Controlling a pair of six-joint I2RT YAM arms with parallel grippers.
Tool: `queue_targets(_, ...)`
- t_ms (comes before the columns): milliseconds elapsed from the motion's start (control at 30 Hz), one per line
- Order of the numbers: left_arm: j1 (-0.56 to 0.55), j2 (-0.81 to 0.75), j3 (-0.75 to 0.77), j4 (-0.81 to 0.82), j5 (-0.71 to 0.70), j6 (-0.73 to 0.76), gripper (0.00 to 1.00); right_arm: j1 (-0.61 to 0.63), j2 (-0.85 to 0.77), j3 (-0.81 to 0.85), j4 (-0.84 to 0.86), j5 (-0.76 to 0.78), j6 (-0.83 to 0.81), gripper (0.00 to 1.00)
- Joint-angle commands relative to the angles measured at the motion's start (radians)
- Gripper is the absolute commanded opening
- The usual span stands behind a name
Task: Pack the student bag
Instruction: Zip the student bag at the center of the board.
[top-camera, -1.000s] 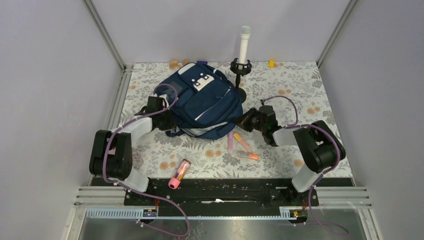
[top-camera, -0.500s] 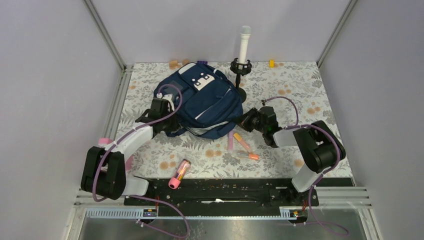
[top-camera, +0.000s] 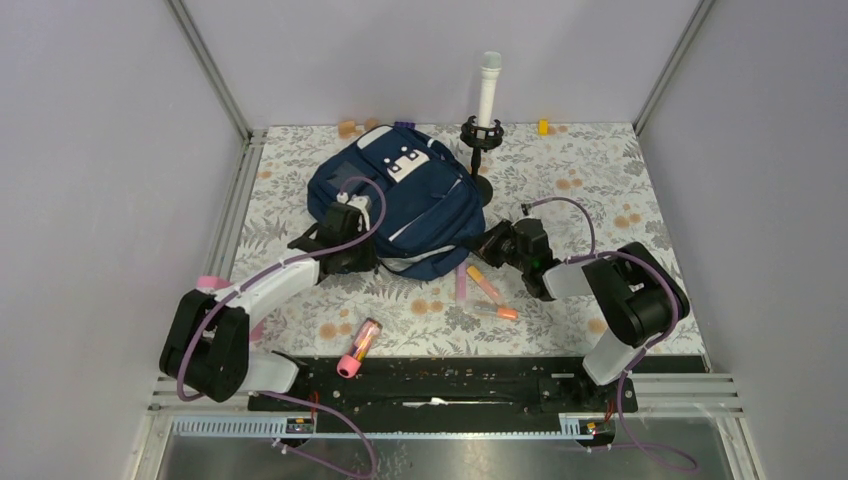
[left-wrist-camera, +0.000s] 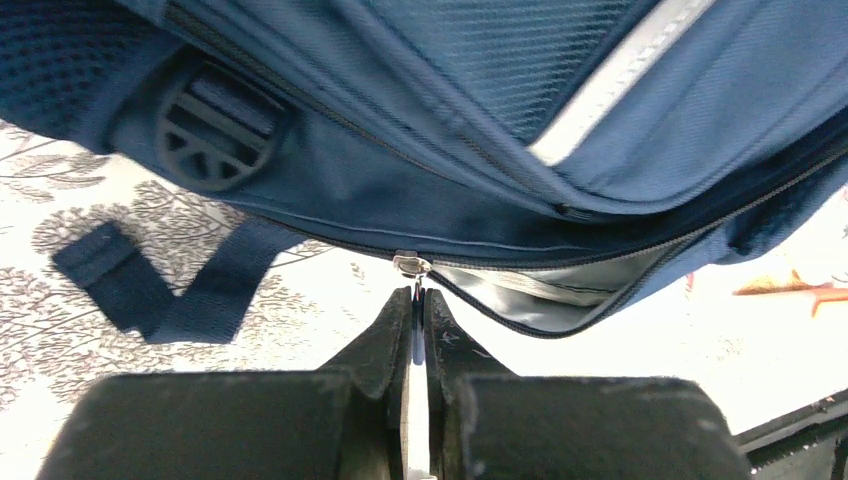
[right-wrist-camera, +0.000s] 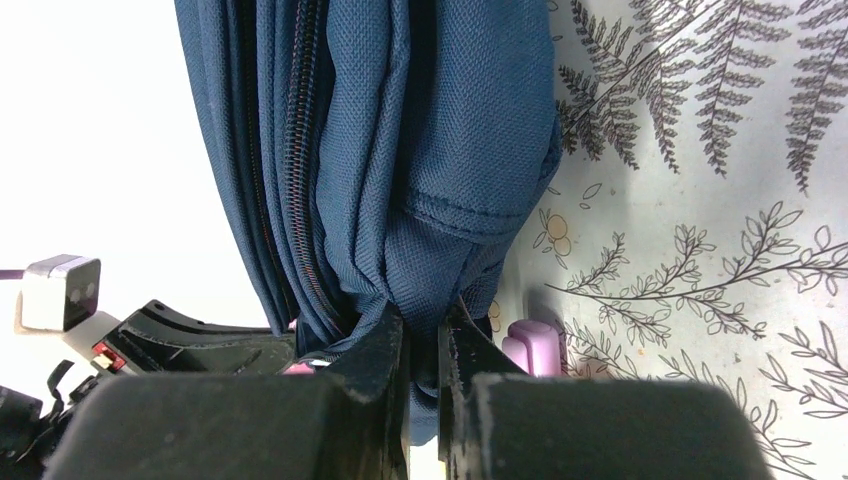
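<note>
navy bag (top-camera: 425, 200) pinched by left gripper (left-wrist-camera: 418, 300), right gripper (right-wrist-camera: 425, 335)

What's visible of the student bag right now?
The student bag: navy fabric, white patches and trim, lying flat on the floral table. Main zipper partly open, grey lining showing. Left gripper pinches the zipper pull; right gripper clamps a fabric fold at its near right edge. A loose strap trails on the table.
</note>
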Motion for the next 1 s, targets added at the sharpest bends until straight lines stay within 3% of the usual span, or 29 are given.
queue_targets(0, -0.055, 0.009, 0.050, 0.055, 0.010, -0.046, 0.00, 0.037, -0.023, -0.001, 0.100, 0.111, 0.021, 0.00)
queue_targets(967, -0.331, 0.187, 0.224, 0.184, 0.011, -0.199, 0.00, 0.238, 0.022, 0.055, 0.084, 0.205, 0.018, 0.00)
